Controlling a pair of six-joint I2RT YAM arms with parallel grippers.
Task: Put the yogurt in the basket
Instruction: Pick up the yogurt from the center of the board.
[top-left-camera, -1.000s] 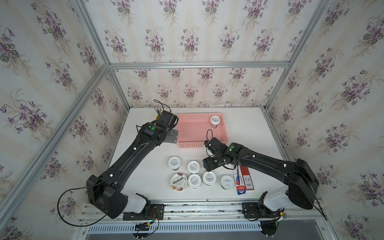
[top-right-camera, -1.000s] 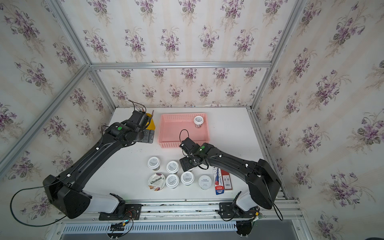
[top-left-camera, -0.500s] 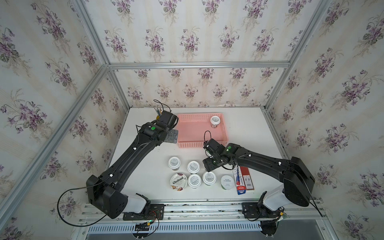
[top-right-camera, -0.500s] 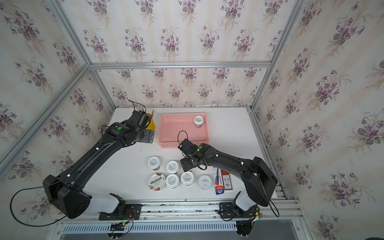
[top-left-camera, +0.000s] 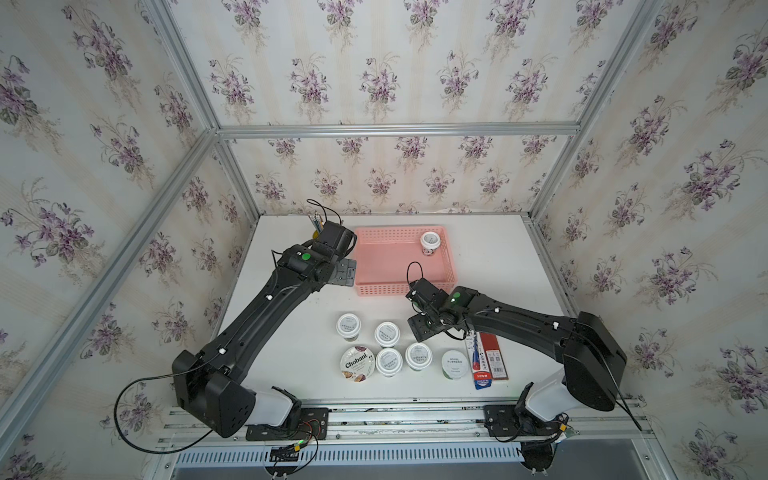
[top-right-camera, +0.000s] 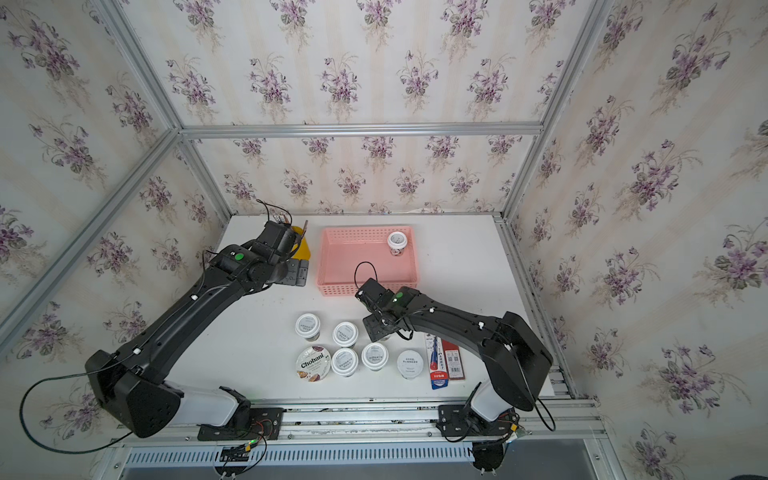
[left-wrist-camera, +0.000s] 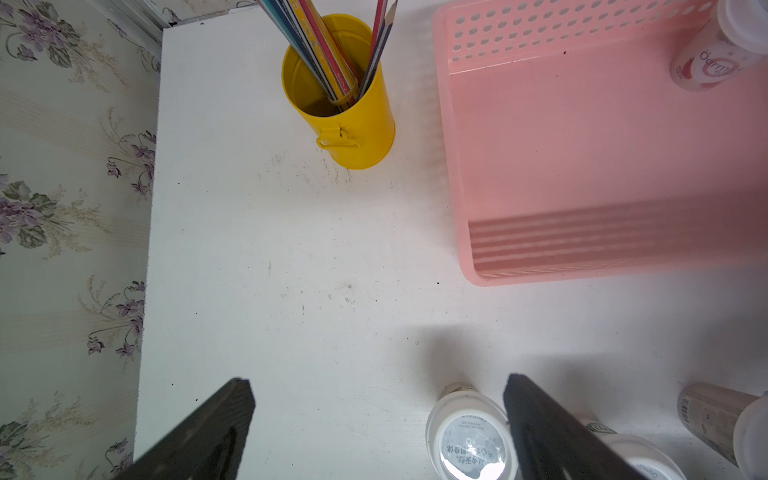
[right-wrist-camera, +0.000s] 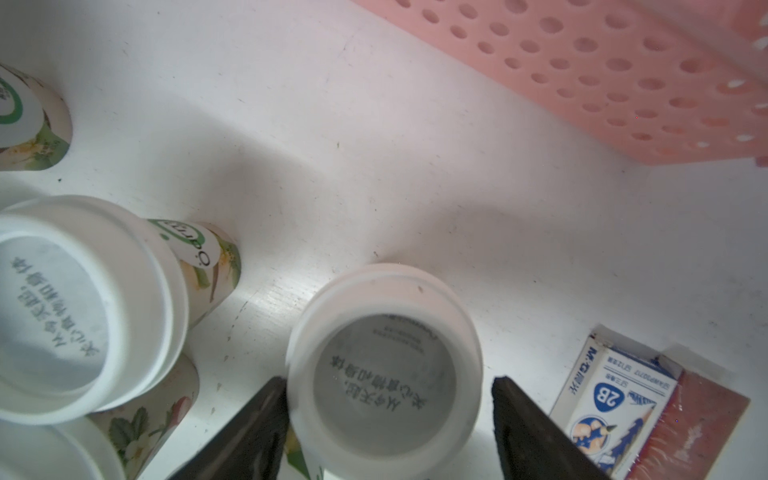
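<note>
The right gripper (right-wrist-camera: 385, 380) stood astride a yogurt cup (right-wrist-camera: 382, 357) on the table (top-left-camera: 291, 353), and one cup was already in the basket (top-left-camera: 386, 287).

Nearest the robot's base stood a row of four: the Chobani cup (top-left-camera: 357, 363), two white-lidded cups (top-left-camera: 389, 361) and the pale-green-lidded cup (top-left-camera: 454, 363), with the flat packets (top-left-camera: 486, 359) just beside it. Behind them stood two rear cups (top-left-camera: 348, 325) and the straddled cup. The right jaws were apart around its lid, one finger at the rim and the other a sliver clear, so it was not clamped. Farther back, the basket held a lone cup (top-left-camera: 430, 242) upright in its far right corner. The left gripper (left-wrist-camera: 378, 380) hung wide and empty over bare table beside the basket's left side, near the yellow pencil cup (left-wrist-camera: 349, 112).
</note>
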